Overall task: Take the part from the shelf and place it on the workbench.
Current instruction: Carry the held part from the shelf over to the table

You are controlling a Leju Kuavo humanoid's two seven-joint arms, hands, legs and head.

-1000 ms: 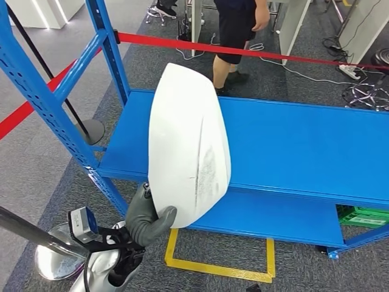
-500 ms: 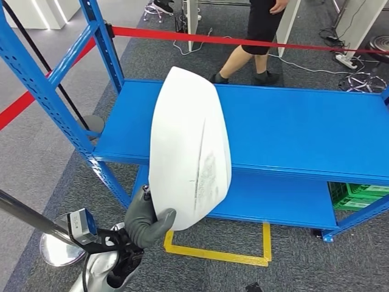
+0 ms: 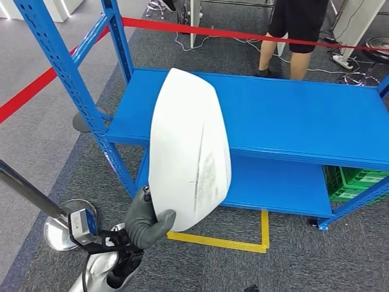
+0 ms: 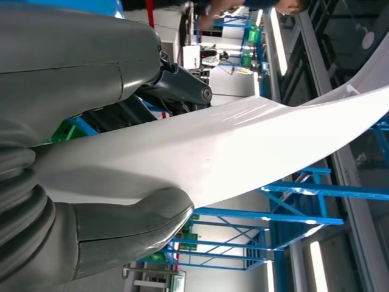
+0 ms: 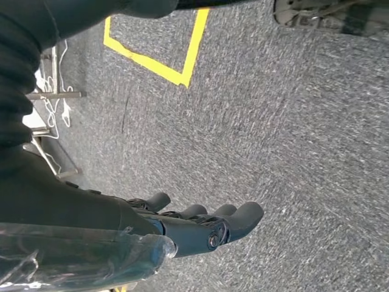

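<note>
The part (image 3: 188, 146) is a large, white, curved shell with a grey scuff on its face. My left hand (image 3: 146, 219) grips its lower edge and holds it upright in front of the blue shelf (image 3: 293, 115). In the left wrist view the thick grey thumb (image 4: 119, 228) presses one side of the white part (image 4: 238, 146), with the darker fingers on the other side. My right hand (image 5: 183, 225) hangs over the grey carpet with its fingers stretched out and nothing in them.
The blue shelf has two bare boards and a blue upright (image 3: 68, 79) at the left. A green crate (image 3: 353, 182) sits under its right end. A person (image 3: 298, 24) stands behind a red barrier tape (image 3: 206, 30). A stanchion base (image 3: 68, 225) and yellow floor tape (image 3: 229, 242) lie near me.
The whole view has shifted, so the shelf sits higher in the picture. The person behind the tape has walked to the right. The part stays in my left hand as before.
</note>
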